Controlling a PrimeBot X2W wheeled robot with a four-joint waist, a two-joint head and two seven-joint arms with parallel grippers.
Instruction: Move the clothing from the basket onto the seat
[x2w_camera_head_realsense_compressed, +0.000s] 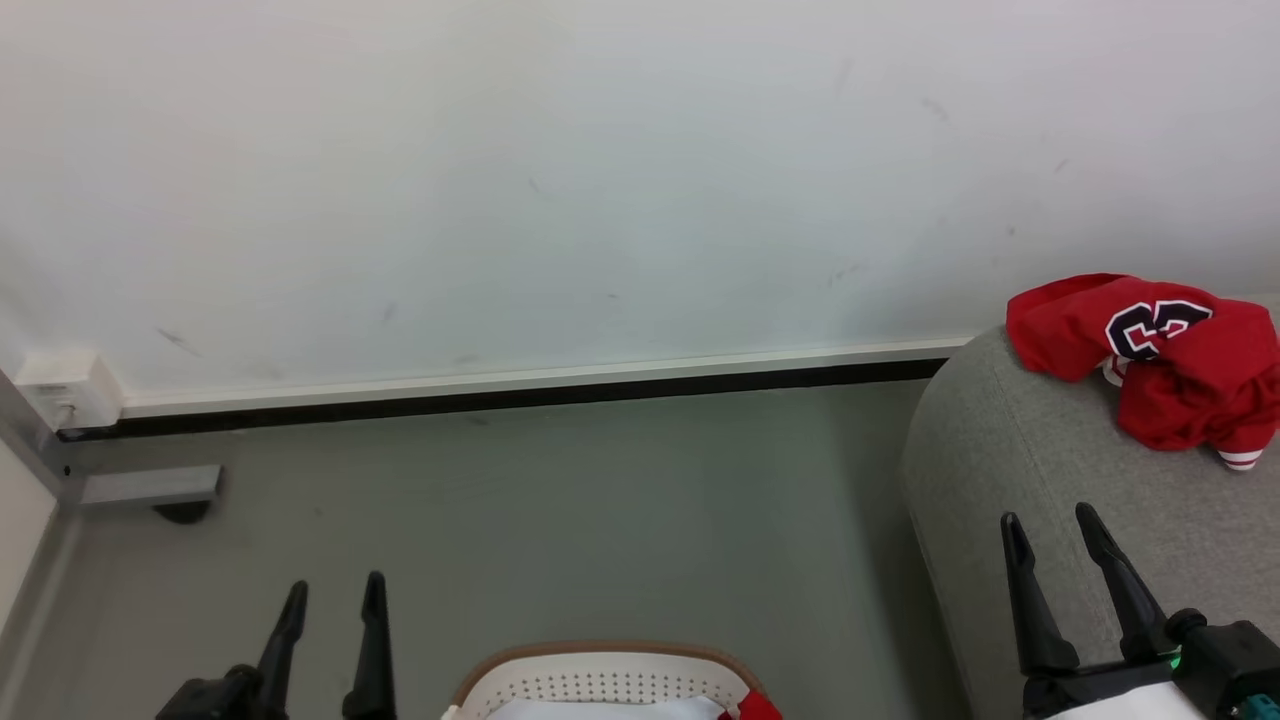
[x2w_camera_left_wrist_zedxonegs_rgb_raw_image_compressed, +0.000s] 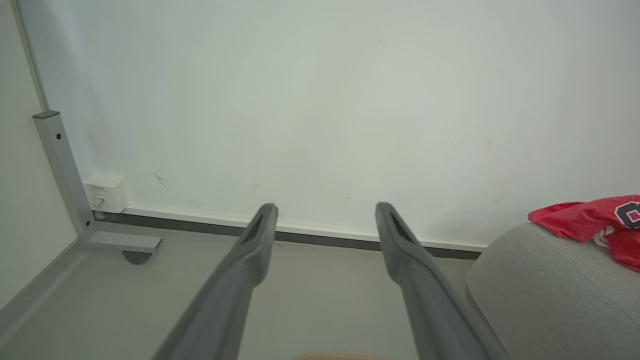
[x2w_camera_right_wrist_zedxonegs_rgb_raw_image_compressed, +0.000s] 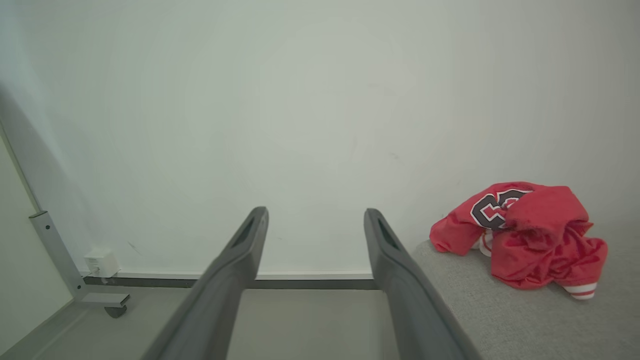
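Floor (x2w_camera_head_realsense_compressed: 600, 500): smooth grey, matte. Wall (x2w_camera_head_realsense_compressed: 600, 150): flat, off-white, lightly scuffed, with a white skirting strip (x2w_camera_head_realsense_compressed: 540, 378) over a dark gap along its foot. At the floor's far-left corner sit a small white socket box (x2w_camera_head_realsense_compressed: 65, 390) and a grey metal frame foot (x2w_camera_head_realsense_compressed: 150, 487) on a dark castor.

Basket (x2w_camera_head_realsense_compressed: 600, 655): on the floor at its near edge, between the grippers, mouth up. It is rectangular, with rounded corners. White perforated plastic wall, brown rim. White cloth (x2w_camera_head_realsense_compressed: 600, 710) and a scrap of red cloth (x2w_camera_head_realsense_compressed: 757, 708) lie inside.

Seat (x2w_camera_head_realsense_compressed: 1000, 450): right of the basket, apart from it; light grey woven upholstery with rounded corners.

Red jersey (x2w_camera_head_realsense_compressed: 1160, 370): crumpled heap near the seat's far-left corner, close to the wall. It runs longer along the seat's far edge, dark number patch upward, striped cuff at the near right end.

Left gripper (x2w_camera_head_realsense_compressed: 336, 582): fingers spread wide, nothing between them, above the floor left of the basket. Right gripper (x2w_camera_head_realsense_compressed: 1048, 514): equally wide apart and empty, over the seat's near part, well short of the jersey.
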